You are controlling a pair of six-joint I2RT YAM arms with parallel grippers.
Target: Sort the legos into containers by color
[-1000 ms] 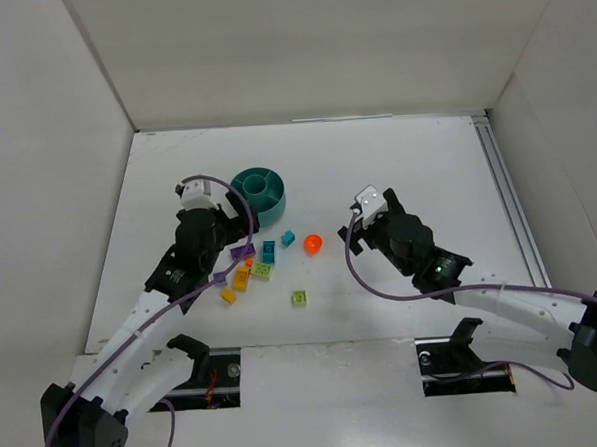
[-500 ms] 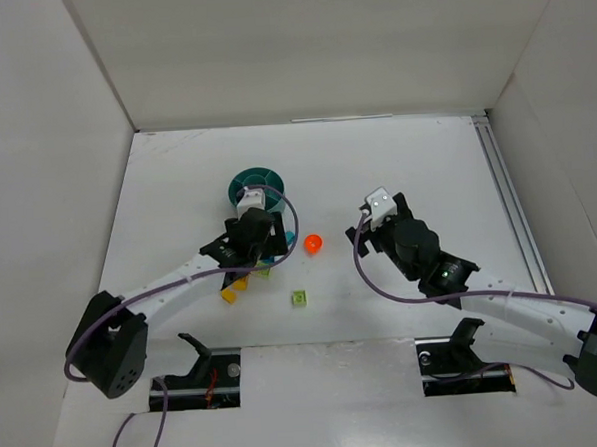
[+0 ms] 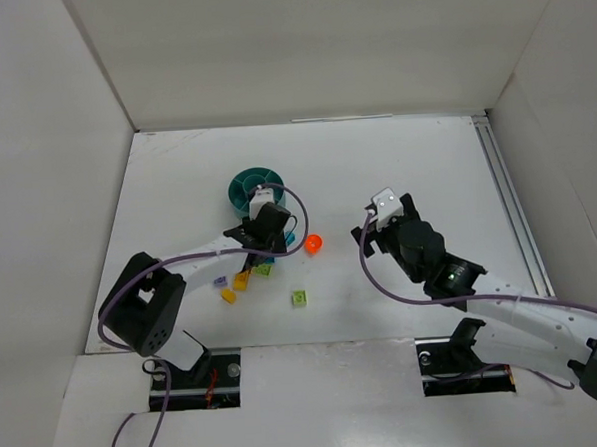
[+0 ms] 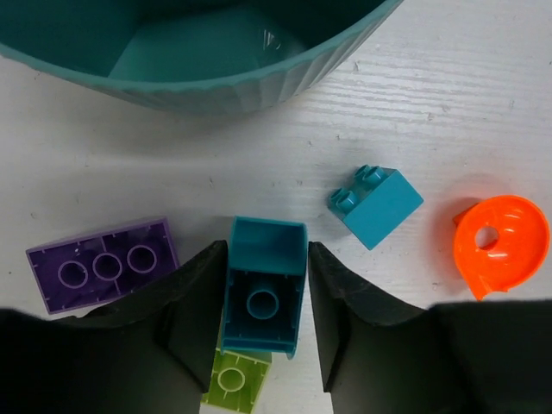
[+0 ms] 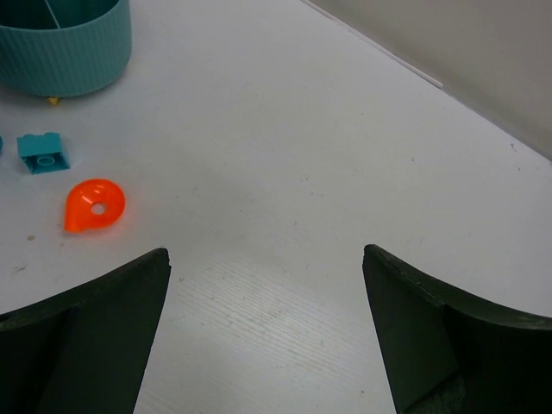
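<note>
The teal dish [image 3: 242, 182] stands mid-table, its ribbed wall [image 4: 216, 82] filling the top of the left wrist view. My left gripper [image 4: 266, 263] is shut on a teal lego [image 4: 263, 293] lying hollow side up, partly over a lime lego [image 4: 233, 379]. Close by lie a purple lego [image 4: 103, 263], a second teal lego [image 4: 377, 205] and the rounded orange-red piece [image 4: 502, 244]. In the top view the left gripper [image 3: 269, 247] hides the held lego. My right gripper [image 5: 266, 259] is open over bare table, right of the orange-red piece [image 5: 95, 205].
More legos lie near the front: a lime one [image 3: 299, 299], yellow ones [image 3: 228, 295] and a purple one [image 3: 219, 282]. White walls enclose the table on three sides. A rail [image 3: 505, 198] runs along the right edge.
The left arm swung right toward the dish, lowered onto the brick cluster and closed its jaws from wide open onto the teal lego. The right gripper drifted slightly right and stayed open.
</note>
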